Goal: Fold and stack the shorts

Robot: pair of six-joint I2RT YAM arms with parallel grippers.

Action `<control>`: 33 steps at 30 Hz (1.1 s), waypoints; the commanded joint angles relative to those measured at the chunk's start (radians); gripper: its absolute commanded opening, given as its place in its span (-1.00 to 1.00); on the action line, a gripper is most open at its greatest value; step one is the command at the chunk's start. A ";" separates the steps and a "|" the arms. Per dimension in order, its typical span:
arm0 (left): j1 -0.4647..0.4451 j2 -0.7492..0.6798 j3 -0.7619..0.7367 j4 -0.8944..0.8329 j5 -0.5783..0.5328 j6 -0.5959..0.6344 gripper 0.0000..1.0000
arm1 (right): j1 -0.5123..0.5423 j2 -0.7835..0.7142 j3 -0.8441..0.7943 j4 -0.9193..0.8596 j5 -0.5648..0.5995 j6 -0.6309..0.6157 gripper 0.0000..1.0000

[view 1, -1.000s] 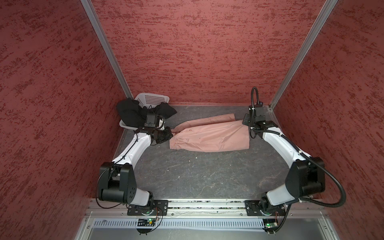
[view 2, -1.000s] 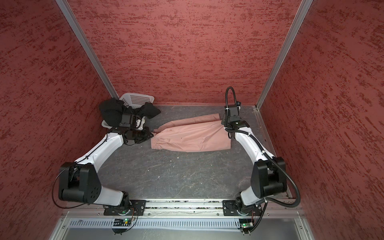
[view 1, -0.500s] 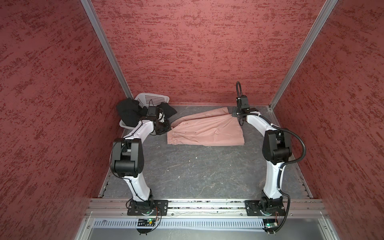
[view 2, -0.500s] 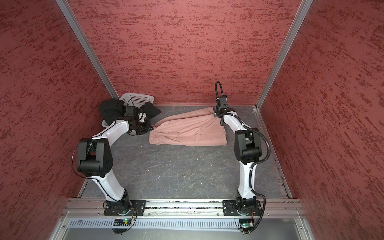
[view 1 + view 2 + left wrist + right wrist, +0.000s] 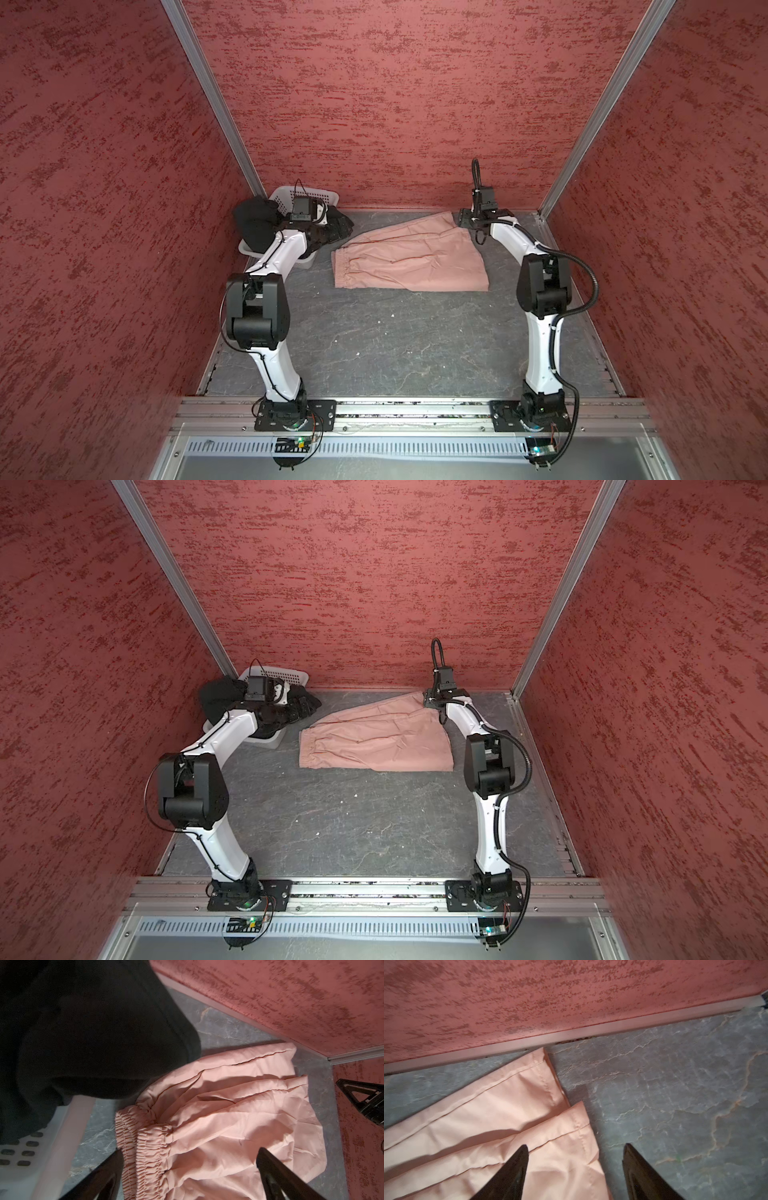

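At the bottom of both top views a metal rail (image 5: 415, 409) runs across the frame, with 2 arm bases bolted to it. Beyond it lies the grey surface (image 5: 395, 345), marbled with pale veins and dotted with a few white specks. The middle of it is bare.

Further up the frame, the pink shorts (image 5: 411, 262) lie flat on the surface, centre to right. The gathered waistband is on their left side and the leg hems are on their right. 1 leg slants up toward the back wall. In the left wrist view the waistband shows as 2 gathered bands side by side.

The left gripper (image 5: 189, 1150) hangs above that waistband, its jaws wide apart and gripping nothing. The right gripper (image 5: 576, 1145) is at the hem end. Its jaws are also apart, 1 finger over the pink fabric and 1 over bare surface, holding nothing.

In the upper left corner of the surface, the black shorts (image 5: 253, 220) drape in a heap over a white perforated basket (image 5: 305, 193), partly hidden by the left arm.

3 red, mottled walls (image 5: 395, 104) close the space, joined by 2 metal corner posts (image 5: 216, 104).
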 commanded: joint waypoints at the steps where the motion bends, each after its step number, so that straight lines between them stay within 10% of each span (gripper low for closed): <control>1: -0.030 -0.097 -0.022 0.042 0.046 0.027 0.99 | -0.004 -0.178 -0.132 0.119 -0.163 0.026 0.50; 17: -0.040 -0.270 -0.504 0.053 -0.026 -0.090 0.99 | -0.115 -0.624 -0.870 0.189 -0.164 0.185 0.75; 33: -0.035 -0.118 -0.532 0.273 0.097 -0.090 0.99 | -0.138 -0.475 -1.008 0.438 -0.423 0.240 0.51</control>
